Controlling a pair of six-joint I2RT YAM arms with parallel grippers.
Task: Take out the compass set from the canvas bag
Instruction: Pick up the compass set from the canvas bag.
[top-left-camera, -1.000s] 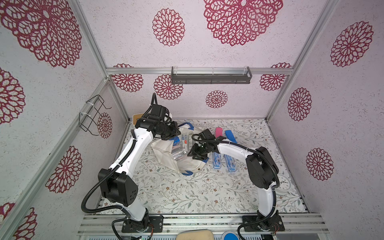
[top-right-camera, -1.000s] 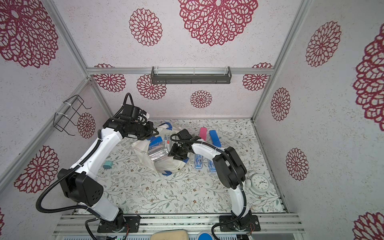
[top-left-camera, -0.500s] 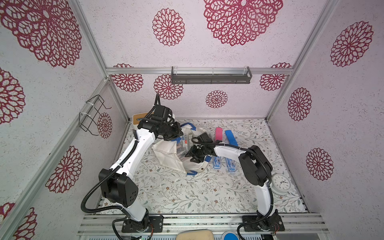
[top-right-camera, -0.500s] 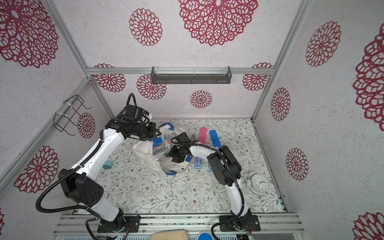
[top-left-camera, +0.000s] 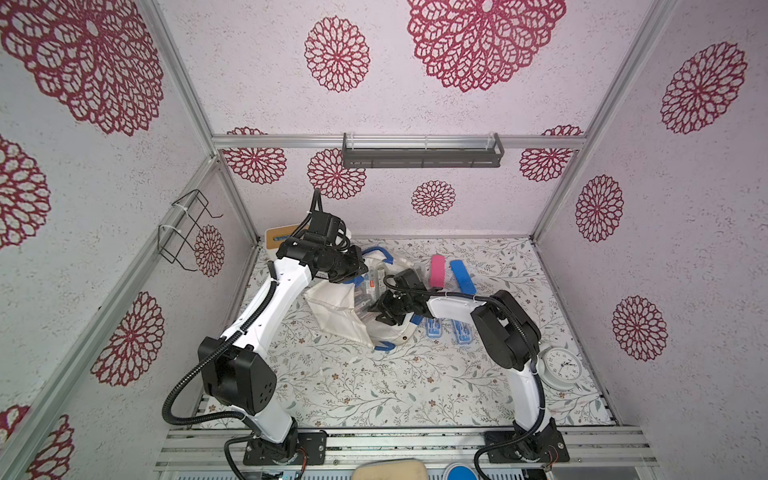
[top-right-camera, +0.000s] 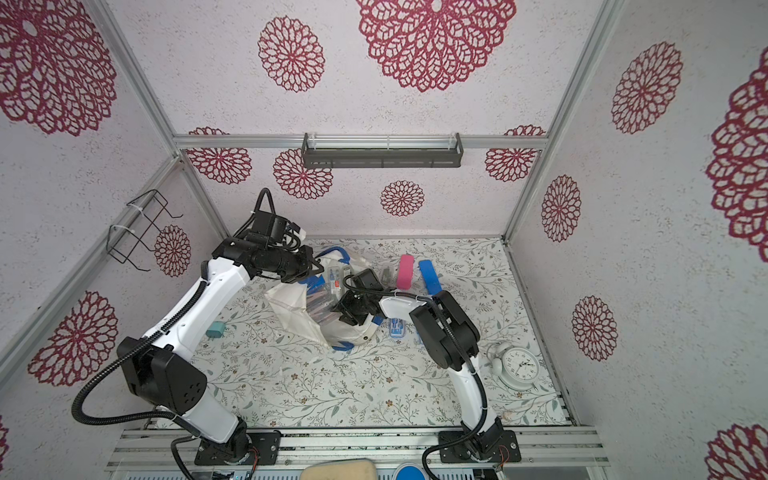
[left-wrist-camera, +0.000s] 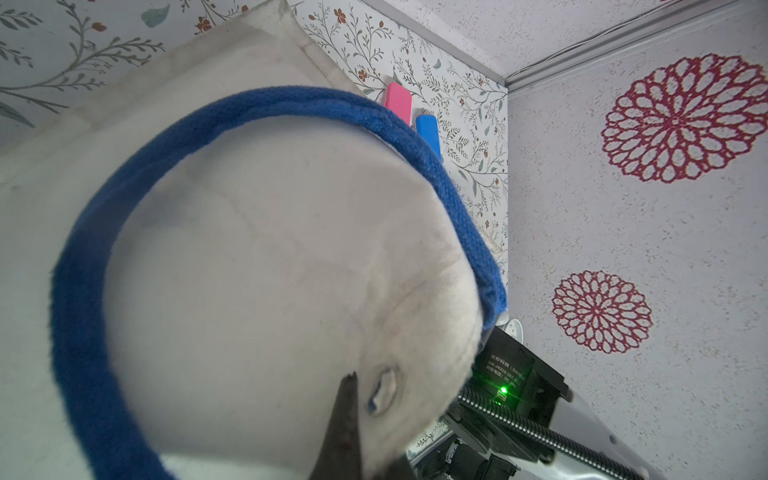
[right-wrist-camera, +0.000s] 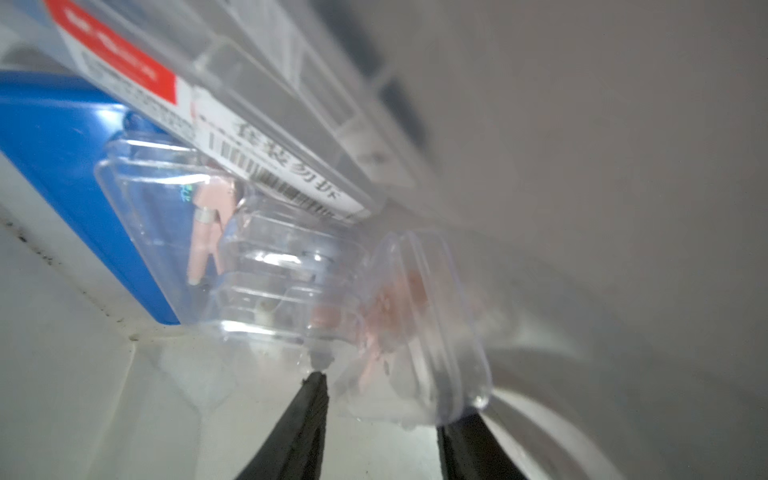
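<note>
OK, both top views first. A cream-white soft canvas bag (top-left-camera: 332, 309) with blue loop handles lies slumped mid-table on the floral-print table cover (top-left-camera: 353, 386), its mouth toward the right arm. The left gripper (top-left-camera: 354, 269) is at the bag's far rim. The right gripper (top-left-camera: 384, 313) is reached into the mouth among several clear plastic cases (top-left-camera: 365, 291). Two more blue-backed clear cases (top-left-camera: 432, 328) lie on the cover just beside the bag, under the right forearm. A flat pink bar (top-left-camera: 437, 272) and a flat blue bar (top-left-camera: 462, 277) lie side by side nearer the back wall. A white round alarm clock (top-right-camera: 519, 365) sits beside the right arm, and a small teal plug (top-right-camera: 215, 331) beside the left arm.

Left wrist: canvas fills most of my view, with a blue loop handle (left-wrist-camera: 291, 99) arcing across it. The left gripper (left-wrist-camera: 361, 436) is clenched on a fold of bag cloth next to a metal snap (left-wrist-camera: 382, 390). Only one dark finger (left-wrist-camera: 345, 415) shows.

Right wrist: I'm looking inside the bag. The compass set (right-wrist-camera: 203, 232), a pink compass in a clear blister on blue backing, lies against the inner wall. A clear case with a red-and-white barcode label (right-wrist-camera: 232, 137) lies over it. The right gripper (right-wrist-camera: 386, 419) has its jaws part-spread, straddling the rounded end of a clear case. I cannot tell whether they pinch it.
</note>
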